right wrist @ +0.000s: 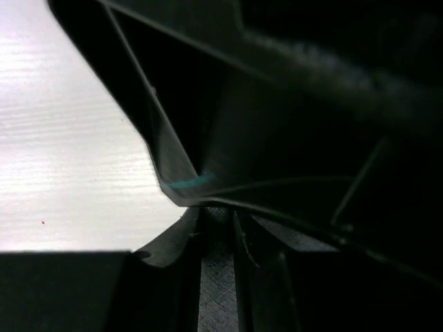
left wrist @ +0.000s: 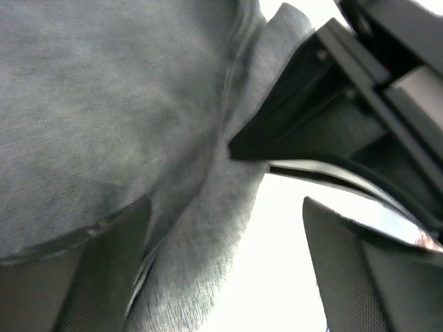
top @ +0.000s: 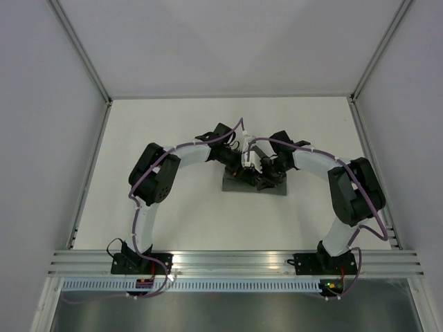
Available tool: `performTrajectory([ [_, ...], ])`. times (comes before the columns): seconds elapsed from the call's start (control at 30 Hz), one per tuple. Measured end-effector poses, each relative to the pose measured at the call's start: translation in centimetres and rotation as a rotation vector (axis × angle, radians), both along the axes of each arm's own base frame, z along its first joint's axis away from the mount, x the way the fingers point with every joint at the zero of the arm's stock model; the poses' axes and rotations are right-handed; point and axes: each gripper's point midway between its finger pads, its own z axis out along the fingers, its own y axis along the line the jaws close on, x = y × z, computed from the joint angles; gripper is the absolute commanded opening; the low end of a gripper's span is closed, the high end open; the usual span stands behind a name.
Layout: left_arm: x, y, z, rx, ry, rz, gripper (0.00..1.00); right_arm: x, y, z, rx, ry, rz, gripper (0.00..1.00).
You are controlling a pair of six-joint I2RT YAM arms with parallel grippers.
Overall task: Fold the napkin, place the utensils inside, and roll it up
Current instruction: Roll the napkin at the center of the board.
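Napkin: the napkin (top: 235,184) lay mid-table as a dark grey band, wider than deep, bunched under both grippers; close up, its cloth (left wrist: 104,104) showed soft creases and a raised fold.
Right gripper: the right gripper (right wrist: 216,214) had its jaws nearly together, and they appeared to pinch a fold of the napkin at the tips.
Left gripper: the left gripper (left wrist: 221,207) stood with jaws spread wide, holding nothing, cloth just beside one finger (left wrist: 104,277).
Utensils: none seen in any view.
Step, as judged: folding, with one hand pinning and the other free.
Doing it well: keep the right pinch firm and low; bring the left onto a free edge, not the bulk; take one layer only; draw the cloth flat along the table (top: 180,138) so the edges line up.
Risk: the grippers sat close together and could collide.
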Motion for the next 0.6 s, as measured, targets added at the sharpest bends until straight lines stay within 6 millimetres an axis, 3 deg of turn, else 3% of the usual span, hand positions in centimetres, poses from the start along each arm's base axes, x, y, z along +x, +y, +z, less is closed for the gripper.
performTrajectory([
  [0.13, 2.3, 1.6, 0.3, 0.033, -0.061, 0.106, 0.84, 1.2, 0.9, 0.4, 0.04, 0.04, 0.024, 0.11],
  [0.17, 2.7, 2.1, 0.1, 0.048, -0.066, 0.13, 0.74, 1.3, 0.9, 0.2, 0.047, 0.06, 0.022, 0.11],
  [0.3, 3.9, 3.1, 0.5, 0.06, -0.082, 0.199, 0.49, 1.2, 0.4, -0.4, 0.068, 0.178, 0.001, 0.11],
  [0.6, 6.8, 5.1, 8.3, -0.009, -0.351, 0.356, 0.43, 0.7, -0.2, -0.7, 0.093, 0.348, -0.041, 0.11],
])
